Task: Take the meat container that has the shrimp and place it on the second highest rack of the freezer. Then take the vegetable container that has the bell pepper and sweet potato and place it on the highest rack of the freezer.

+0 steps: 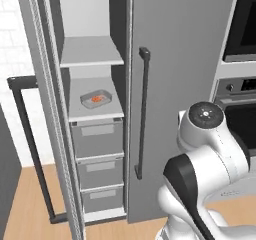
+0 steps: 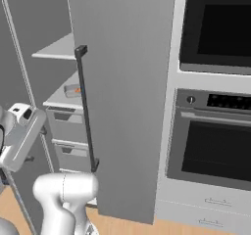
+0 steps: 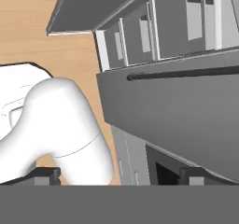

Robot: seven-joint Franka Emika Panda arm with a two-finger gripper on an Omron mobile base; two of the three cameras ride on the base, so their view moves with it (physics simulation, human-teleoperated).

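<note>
Two pale shelves (image 1: 91,51) are showing inside the open freezer (image 1: 180,59); a tray (image 1: 96,99) with shrimp (image 1: 97,100) is sitting on the lower one. The hand (image 3: 119,174) is gaping wide, holding nothing.

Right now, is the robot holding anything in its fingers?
Nothing is held. The fingers stand wide apart with empty space between them; the shrimp container already sits on a freezer shelf.
</note>
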